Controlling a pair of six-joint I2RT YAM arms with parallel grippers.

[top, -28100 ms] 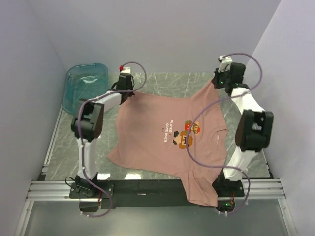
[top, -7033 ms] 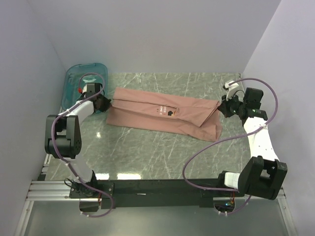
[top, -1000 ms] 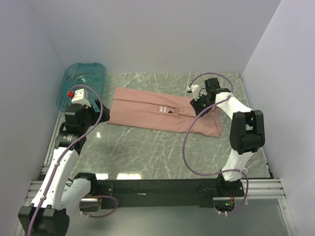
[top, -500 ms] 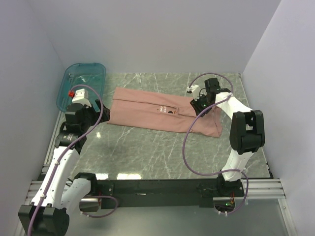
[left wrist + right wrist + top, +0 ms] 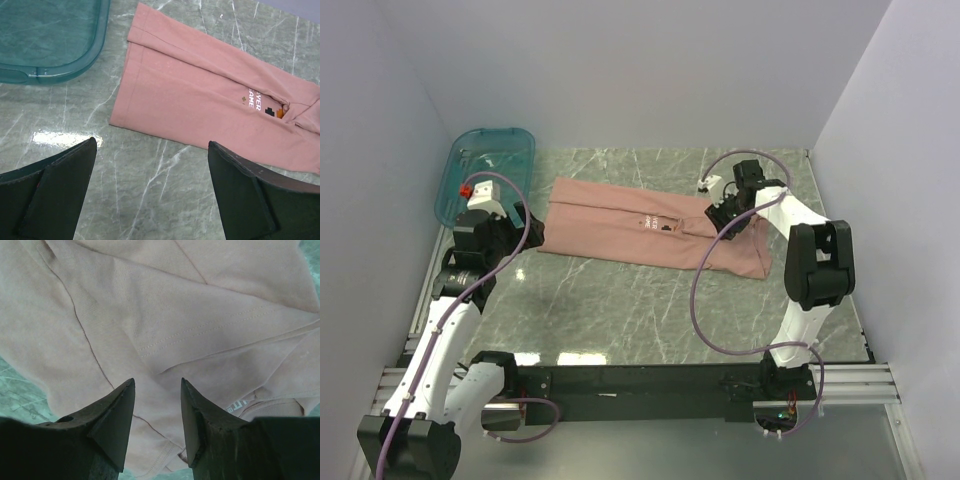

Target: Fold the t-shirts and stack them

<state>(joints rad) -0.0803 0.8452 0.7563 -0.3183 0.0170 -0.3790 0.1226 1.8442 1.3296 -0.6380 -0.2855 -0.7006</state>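
While the t-shirt point(image 5: 640, 225) lies folded into a long pink strip across the far half of the marble worktop point(image 5: 640, 310), the two arms stand at its opposite ends. From where I stand, the left gripper point(image 5: 527, 228) hangs over bare stone with its jaws spread wide and nothing between them. In its own wrist view the left gripper point(image 5: 151, 145) has the hemmed end of the t-shirt point(image 5: 200, 100) just ahead of its fingertips. The teal bin point(image 5: 95, 50) sits ahead and off to its left, apart from the cloth. The small pixel print point(image 5: 272, 111) with its white lettering point(image 5: 256, 101) shows further along, ahead and to its right, half tucked under a fold. The right gripper point(image 5: 725, 218) is down over the other part of the strip, close to the print point(image 5: 663, 227). Its wrist view shows the right gripper point(image 5: 157, 382) with jaws parted about halfway. Overlapping layers and stitched seams of the t-shirt point(image 5: 150, 315) lie flat right under and ahead of them. No cloth is pinched between the fingers that I can see. A corner of worktop peeks out to its left.
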